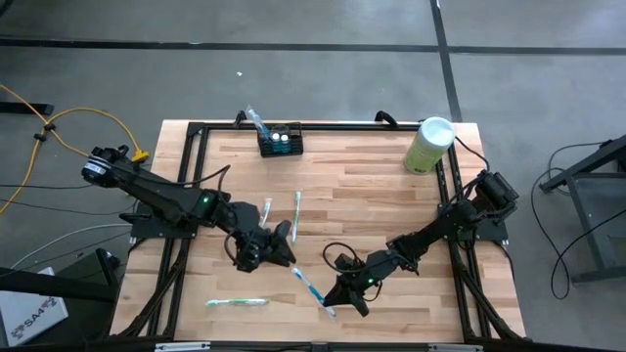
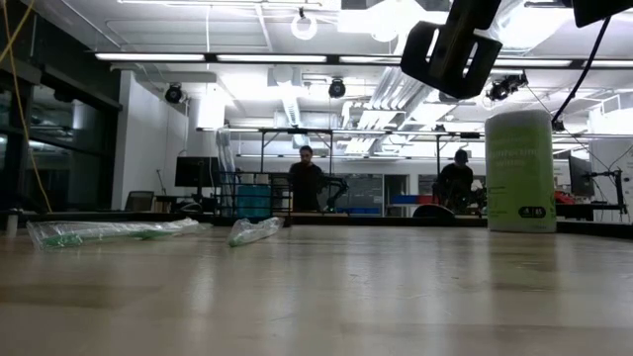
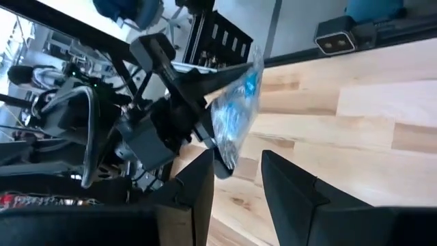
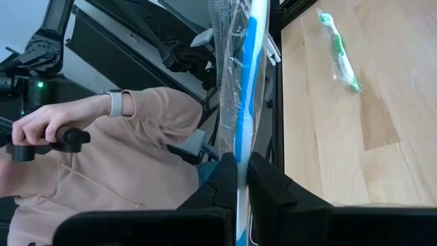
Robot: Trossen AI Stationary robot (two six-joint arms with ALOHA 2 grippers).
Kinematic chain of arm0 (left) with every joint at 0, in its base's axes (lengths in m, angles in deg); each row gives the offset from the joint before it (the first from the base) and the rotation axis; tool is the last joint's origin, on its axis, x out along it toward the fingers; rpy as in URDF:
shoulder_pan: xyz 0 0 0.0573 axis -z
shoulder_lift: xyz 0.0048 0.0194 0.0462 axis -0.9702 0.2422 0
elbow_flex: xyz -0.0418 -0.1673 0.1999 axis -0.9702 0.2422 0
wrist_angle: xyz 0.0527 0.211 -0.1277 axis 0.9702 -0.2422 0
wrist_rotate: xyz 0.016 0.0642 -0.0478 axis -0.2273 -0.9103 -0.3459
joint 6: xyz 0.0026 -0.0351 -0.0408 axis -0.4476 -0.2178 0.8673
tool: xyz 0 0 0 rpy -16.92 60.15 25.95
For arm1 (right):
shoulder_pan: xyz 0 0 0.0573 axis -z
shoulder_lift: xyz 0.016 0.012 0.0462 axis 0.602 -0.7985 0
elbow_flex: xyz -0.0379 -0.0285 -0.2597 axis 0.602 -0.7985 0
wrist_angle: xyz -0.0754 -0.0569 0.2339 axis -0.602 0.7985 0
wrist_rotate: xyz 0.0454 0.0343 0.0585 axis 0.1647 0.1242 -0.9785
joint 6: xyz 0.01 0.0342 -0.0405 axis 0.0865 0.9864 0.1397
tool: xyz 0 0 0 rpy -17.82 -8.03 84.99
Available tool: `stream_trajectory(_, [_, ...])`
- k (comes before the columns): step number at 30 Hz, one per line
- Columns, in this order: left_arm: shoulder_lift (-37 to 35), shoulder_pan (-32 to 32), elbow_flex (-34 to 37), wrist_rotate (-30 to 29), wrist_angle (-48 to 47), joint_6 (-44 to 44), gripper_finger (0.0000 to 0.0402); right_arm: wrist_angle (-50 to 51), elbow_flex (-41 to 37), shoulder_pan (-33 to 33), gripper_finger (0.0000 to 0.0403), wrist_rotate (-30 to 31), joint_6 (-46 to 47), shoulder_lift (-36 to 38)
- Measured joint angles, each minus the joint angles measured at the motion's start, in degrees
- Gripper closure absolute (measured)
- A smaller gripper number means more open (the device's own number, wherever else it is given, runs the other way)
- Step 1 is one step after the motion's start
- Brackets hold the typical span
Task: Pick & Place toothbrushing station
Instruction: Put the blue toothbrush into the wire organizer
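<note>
A blue-and-white toothbrush [image 1: 311, 288] in a clear wrapper hangs over the table's near middle, with my right gripper [image 1: 342, 293] shut on it. My left gripper [image 3: 235, 160] is open; its fingers stand on either side of the wrapper's free end [image 3: 229, 140]. The black slotted toothbrushing station [image 1: 280, 142] stands at the far edge with one wrapped brush [image 1: 255, 119] sticking up out of it. Wrapped green toothbrushes lie flat on the table at the middle [image 1: 296, 210], beside it [image 1: 266, 211] and at the near left [image 1: 235, 303]. My right gripper pinches the wrapped blue toothbrush [image 4: 237, 147] between its two fingers, through the wrapper and near one end. The fingers come nearly level from the table's right and lie across it. Its long part sticks out past them, clear of the table. My left gripper: I cannot tell whether its fingers [image 3: 199, 179] touch the wrapper's end.
A pale green cylinder with a white lid [image 1: 428, 145] stands at the far right corner. Black frame rails [image 1: 186, 176] run along the table's edges. In the right wrist view a person's arm [image 4: 123, 157] shows beyond the table.
</note>
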Motion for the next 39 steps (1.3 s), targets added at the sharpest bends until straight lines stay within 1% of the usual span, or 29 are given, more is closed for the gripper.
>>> stream_trajectory(7, [0.3,0.0,0.0,0.1,1.0,1.3,0.0286,0.1,0.0,0.3,0.0394,0.2,-0.2,0.0])
stream_trajectory(11, [0.3,0.0,0.0,2.6,1.2,2.7,0.0286,0.3,0.0,1.1,0.0394,-0.4,-1.1,0.0])
stream_trajectory(22, [0.3,0.0,0.0,2.4,1.4,4.0,0.0286,0.3,0.0,2.2,0.0394,-1.9,-1.7,0.0])
stream_trajectory(25, [0.3,0.0,0.0,2.4,1.4,4.3,0.0291,0.3,0.0,2.2,0.0394,-1.9,-1.7,0.0])
stream_trajectory(31, [0.3,0.0,0.0,2.3,1.4,4.8,0.0323,0.3,0.0,2.2,0.0394,-1.9,-1.7,0.0])
stream_trajectory(34, [0.3,0.0,0.0,0.8,1.4,4.9,0.0347,0.3,0.0,2.2,0.0394,-1.9,-1.7,0.0])
stream_trajectory(39, [0.3,0.0,0.0,0.5,1.4,6.4,0.0392,0.4,0.0,2.2,0.0394,-1.9,-1.7,0.0])
